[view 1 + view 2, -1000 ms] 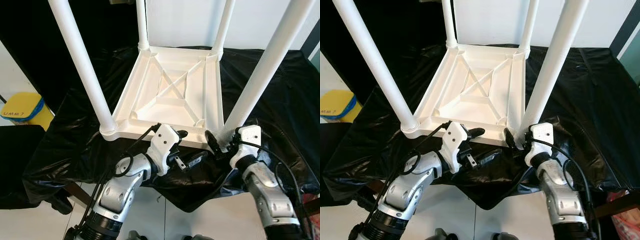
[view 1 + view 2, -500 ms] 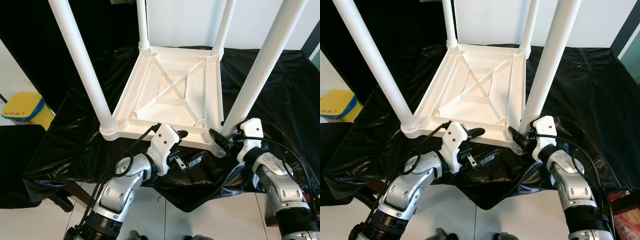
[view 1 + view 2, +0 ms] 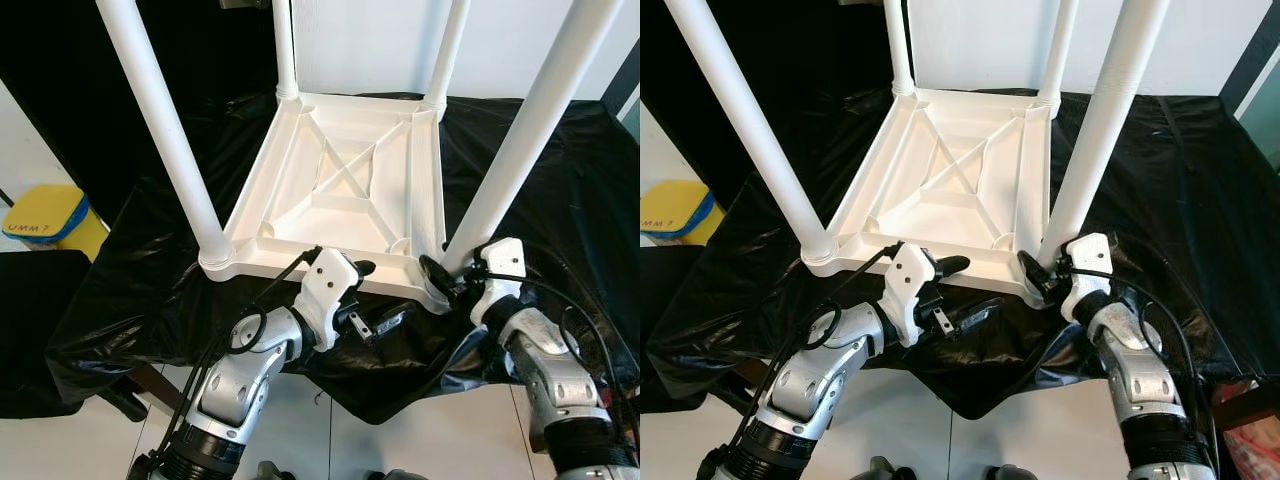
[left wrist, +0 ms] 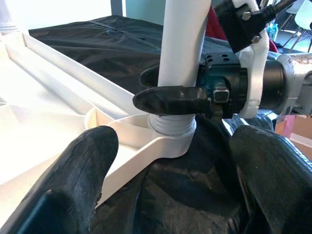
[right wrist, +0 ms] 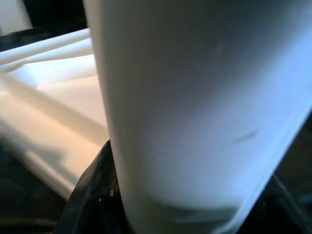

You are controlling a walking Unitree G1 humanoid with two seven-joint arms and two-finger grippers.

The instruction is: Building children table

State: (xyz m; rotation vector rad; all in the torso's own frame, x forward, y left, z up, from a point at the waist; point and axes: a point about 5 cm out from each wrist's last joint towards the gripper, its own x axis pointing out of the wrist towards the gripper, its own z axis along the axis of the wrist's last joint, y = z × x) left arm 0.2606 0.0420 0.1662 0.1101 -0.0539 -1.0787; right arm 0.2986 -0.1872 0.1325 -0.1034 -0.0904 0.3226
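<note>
While the table (image 3: 345,190) lies upside down on the black-draped bench (image 3: 560,170), all four legs stand in their sockets. At five o'clock our right gripper (image 3: 440,282) clamps the near-right leg (image 3: 515,150), seemingly tightening it; our left gripper (image 3: 375,295) hovers open alongside.

A black plastic sheet (image 3: 560,170) covered the supporting surface, wrinkled and glossy, its near edge hanging in folds over a pale tiled floor (image 3: 330,440). Directly on the sheet lay an upside-down white table top (image 3: 345,190), ribbed underside up with an X-shaped brace at centre. Four white legs (image 3: 165,135) rose from its corner sockets. The table top sat near the sheet's front edge, slightly skewed to it. Beside the sheet, to the robot's left, a yellow and blue object (image 3: 45,215) rested lower down.
</note>
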